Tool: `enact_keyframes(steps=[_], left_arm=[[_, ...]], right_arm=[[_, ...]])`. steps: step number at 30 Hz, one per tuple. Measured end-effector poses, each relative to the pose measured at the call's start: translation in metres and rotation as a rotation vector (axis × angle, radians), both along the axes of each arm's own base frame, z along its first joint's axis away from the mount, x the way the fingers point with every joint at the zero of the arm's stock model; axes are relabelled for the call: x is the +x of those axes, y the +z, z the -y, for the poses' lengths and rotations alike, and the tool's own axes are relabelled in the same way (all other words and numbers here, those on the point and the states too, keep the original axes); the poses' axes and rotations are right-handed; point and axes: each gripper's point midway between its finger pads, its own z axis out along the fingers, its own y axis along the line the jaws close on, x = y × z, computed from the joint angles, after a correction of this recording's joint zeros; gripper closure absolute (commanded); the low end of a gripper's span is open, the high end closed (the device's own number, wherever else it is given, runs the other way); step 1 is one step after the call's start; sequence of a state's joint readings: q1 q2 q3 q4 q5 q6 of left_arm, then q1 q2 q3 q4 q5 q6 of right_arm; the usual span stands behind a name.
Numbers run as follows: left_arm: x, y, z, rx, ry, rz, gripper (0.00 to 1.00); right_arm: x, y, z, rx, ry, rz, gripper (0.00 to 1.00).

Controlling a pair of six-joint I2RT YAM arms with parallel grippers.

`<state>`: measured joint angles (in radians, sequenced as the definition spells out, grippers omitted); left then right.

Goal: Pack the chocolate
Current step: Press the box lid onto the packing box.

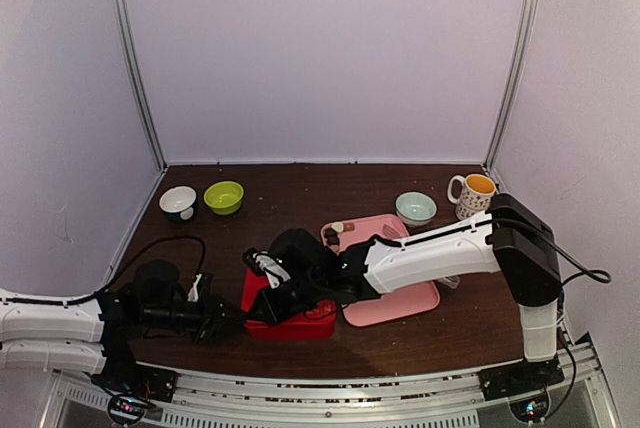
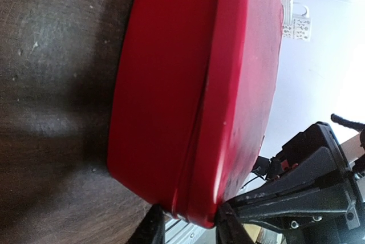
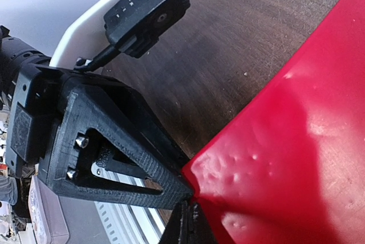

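— Where is the chocolate (image 1: 337,231) seen?
— A few brown pieces and a cream one are seen at the far left corner of the pink tray (image 1: 395,304), just beside the red box (image 1: 300,326).
— How are the grippers set?
— The left gripper (image 2: 191,227) is closed narrowly over the box's near left corner. The right gripper (image 3: 185,221) is fully closed, and its tip is laid against that same corner.

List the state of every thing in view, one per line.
red box: lid on, shut.
left pincer: clamped on the red box's corner.
right pincer: shut, empty, at the lid's edge.
pink tray: flat, with a few chocolate pieces at its far corner.
mug: upright.
white bowl: upright.
green bowl: upright.
pale blue bowl: upright.
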<state>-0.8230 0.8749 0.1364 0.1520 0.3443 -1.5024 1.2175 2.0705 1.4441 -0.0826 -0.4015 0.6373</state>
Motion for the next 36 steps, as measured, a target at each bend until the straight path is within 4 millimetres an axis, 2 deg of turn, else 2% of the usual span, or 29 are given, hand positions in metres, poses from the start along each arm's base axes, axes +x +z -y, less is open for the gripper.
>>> enact_keyframes(steps=[8, 14, 21, 23, 24, 25, 27, 29, 30, 31, 36], left_arm=[[0.0, 0.004, -0.003, -0.008, 0.016, 0.028, 0.81], [-0.001, 0.007, -0.007, -0.007, 0.028, 0.042, 0.82], [-0.001, 0.007, -0.009, -0.002, 0.032, 0.04, 0.81], [-0.002, 0.007, -0.009, -0.002, 0.031, 0.04, 0.76], [-0.002, 0.006, -0.009, -0.001, 0.031, 0.04, 0.71], [-0.002, 0.006, -0.01, 0.001, 0.03, 0.038, 0.62], [-0.003, 0.003, -0.01, 0.01, 0.024, 0.031, 0.49], [-0.005, -0.001, -0.011, 0.024, 0.02, 0.017, 0.42], [-0.007, -0.003, -0.012, 0.029, 0.019, 0.006, 0.39], [-0.008, -0.004, -0.012, 0.032, 0.016, -0.002, 0.37], [-0.01, -0.009, -0.012, 0.039, 0.016, -0.027, 0.3]], right_arm=[[0.001, 0.003, 0.003, 0.015, -0.013, 0.03, 1.0], [0.003, 0.009, 0.017, -0.023, -0.026, 0.075, 1.0], [0.018, 0.047, 0.028, -0.012, -0.059, 0.181, 1.0], [0.02, 0.052, 0.027, -0.005, -0.059, 0.195, 1.0], [0.02, 0.051, 0.027, -0.007, -0.057, 0.196, 1.0], [0.02, 0.048, 0.027, -0.015, -0.056, 0.193, 1.0], [0.02, 0.034, 0.027, -0.041, -0.051, 0.181, 1.0], [0.017, 0.013, 0.028, -0.084, -0.042, 0.165, 1.0], [0.016, 0.001, 0.029, -0.109, -0.038, 0.154, 1.0], [0.016, -0.002, 0.024, -0.096, -0.037, 0.154, 1.0], [0.016, -0.002, 0.022, -0.089, -0.034, 0.151, 1.0]])
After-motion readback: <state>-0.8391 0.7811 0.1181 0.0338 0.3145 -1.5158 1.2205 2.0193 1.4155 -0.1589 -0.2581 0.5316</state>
